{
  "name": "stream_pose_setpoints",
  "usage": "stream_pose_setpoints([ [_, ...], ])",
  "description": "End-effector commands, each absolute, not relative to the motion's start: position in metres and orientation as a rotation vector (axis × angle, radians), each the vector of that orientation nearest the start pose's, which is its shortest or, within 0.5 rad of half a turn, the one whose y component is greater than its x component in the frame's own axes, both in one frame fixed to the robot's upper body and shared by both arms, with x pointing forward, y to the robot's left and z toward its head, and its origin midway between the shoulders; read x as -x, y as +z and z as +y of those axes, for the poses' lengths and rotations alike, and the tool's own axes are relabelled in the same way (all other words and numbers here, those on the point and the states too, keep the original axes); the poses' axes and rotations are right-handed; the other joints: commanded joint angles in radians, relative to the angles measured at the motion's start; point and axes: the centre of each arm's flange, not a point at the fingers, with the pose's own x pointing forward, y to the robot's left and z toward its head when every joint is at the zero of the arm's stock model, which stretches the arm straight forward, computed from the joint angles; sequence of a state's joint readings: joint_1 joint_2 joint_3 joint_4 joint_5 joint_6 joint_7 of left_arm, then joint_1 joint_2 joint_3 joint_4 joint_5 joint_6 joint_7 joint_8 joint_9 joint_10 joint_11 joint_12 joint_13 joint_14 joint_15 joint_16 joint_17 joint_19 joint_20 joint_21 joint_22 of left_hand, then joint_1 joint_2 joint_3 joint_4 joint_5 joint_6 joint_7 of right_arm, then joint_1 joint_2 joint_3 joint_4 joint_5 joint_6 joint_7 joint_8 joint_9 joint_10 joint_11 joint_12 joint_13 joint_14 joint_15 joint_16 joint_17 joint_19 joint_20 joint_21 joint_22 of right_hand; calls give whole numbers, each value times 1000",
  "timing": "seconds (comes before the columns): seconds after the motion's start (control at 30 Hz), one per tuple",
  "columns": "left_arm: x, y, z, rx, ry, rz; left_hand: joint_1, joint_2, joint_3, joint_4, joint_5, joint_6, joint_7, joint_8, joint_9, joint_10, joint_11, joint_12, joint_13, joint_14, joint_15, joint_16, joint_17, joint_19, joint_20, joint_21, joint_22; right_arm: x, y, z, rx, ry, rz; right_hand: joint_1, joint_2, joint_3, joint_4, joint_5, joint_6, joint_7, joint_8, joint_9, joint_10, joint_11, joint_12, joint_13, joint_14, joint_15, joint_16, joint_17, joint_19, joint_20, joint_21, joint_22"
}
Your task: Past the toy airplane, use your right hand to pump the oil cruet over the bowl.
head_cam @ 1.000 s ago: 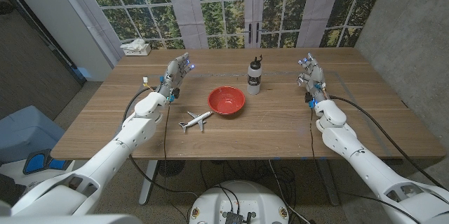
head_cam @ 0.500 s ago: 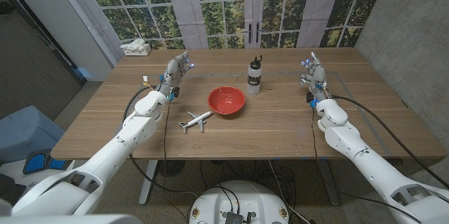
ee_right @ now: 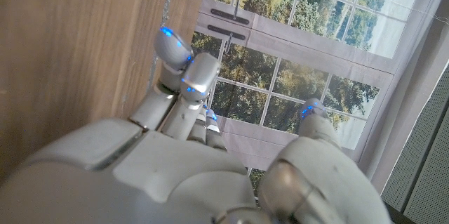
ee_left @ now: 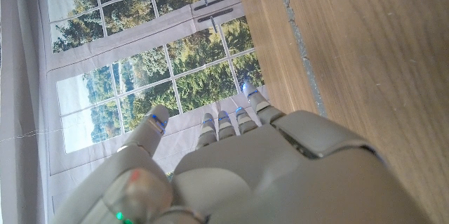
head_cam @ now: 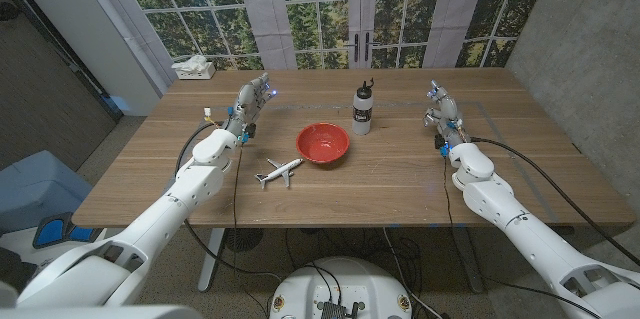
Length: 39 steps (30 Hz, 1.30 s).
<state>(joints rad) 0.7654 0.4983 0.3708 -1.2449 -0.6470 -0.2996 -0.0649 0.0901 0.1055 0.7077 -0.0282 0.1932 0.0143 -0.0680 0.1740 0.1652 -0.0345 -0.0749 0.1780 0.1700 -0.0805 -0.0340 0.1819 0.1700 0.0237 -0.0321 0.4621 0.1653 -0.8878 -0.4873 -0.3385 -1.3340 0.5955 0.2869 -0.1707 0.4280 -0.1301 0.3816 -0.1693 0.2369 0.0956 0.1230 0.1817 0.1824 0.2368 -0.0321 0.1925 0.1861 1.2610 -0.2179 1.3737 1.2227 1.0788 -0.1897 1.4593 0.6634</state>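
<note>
The oil cruet (head_cam: pixel 362 108), a grey bottle with a black pump top, stands upright just beyond the red bowl (head_cam: pixel 323 143) at the table's middle. A white toy airplane (head_cam: pixel 278 171) lies in front of the bowl, slightly to its left. My right hand (head_cam: pixel 440 111) stands raised at the right side of the table, well apart from the cruet, fingers partly curled and holding nothing; its fingers (ee_right: pixel 184 83) point toward the windows. My left hand (head_cam: pixel 249 103) stands raised at the left, fingers (ee_left: pixel 223 122) apart, holding nothing.
A small white item (head_cam: pixel 206 114) sits beside my left hand. A tissue box (head_cam: pixel 194 67) lies at the table's far left corner. Windows and a double door stand behind the table (head_cam: pixel 380 184). Cables trail along both forearms.
My right hand has drifted slightly toward the cruet and its fingers have straightened a little. Left hand, bowl, cruet and airplane are unmoved.
</note>
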Motion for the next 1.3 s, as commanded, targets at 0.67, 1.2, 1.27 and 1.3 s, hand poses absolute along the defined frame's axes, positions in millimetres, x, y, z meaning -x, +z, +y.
stream_pose_setpoints([
  [0.67, -648, -3, 302, 38, -211, -650, 10, 60, -7, -4, 7, -7, -8, 4, 5, -8, -6, 7, 4, -14, -61, -1, 3, 13, -54, -13, 3, -632, -56, -273, -69, 65, -564, 67, 12, 24, 18, -15, 8, 15, 14, 5, -2, -5, 10, 2, -27, 3, -45, -30, 49, -9, -88, -193],
  [1.2, -643, -8, 309, 49, -212, -662, 6, 58, -9, -1, 8, -6, -7, 5, 5, -7, -6, 8, 4, -14, -61, 0, 5, 18, -53, -20, 3, -628, -58, -250, -83, 149, -560, 112, 36, 48, 12, -32, -9, 26, 7, 5, -5, 4, 10, 3, -24, 2, -69, -39, 66, -15, -106, -257],
  [1.27, -643, -8, 309, 51, -214, -663, 5, 58, -9, -1, 8, -6, -7, 5, 5, -7, -6, 8, 4, -14, -61, 0, 5, 18, -53, -21, 3, -627, -58, -247, -84, 156, -559, 120, 40, 52, 10, -33, -12, 26, 6, 5, -5, 4, 10, 3, -20, 2, -68, -36, 69, -18, -109, -266],
  [1.3, -643, -9, 310, 50, -215, -664, 5, 58, -9, 0, 8, -6, -7, 5, 5, -7, -5, 8, 4, -14, -61, 0, 5, 19, -54, -21, 3, -627, -58, -247, -82, 168, -555, 128, 43, 56, 8, -33, -14, 26, 5, 5, -7, 4, 9, 3, -24, 2, -75, -42, 69, -18, -110, -271],
])
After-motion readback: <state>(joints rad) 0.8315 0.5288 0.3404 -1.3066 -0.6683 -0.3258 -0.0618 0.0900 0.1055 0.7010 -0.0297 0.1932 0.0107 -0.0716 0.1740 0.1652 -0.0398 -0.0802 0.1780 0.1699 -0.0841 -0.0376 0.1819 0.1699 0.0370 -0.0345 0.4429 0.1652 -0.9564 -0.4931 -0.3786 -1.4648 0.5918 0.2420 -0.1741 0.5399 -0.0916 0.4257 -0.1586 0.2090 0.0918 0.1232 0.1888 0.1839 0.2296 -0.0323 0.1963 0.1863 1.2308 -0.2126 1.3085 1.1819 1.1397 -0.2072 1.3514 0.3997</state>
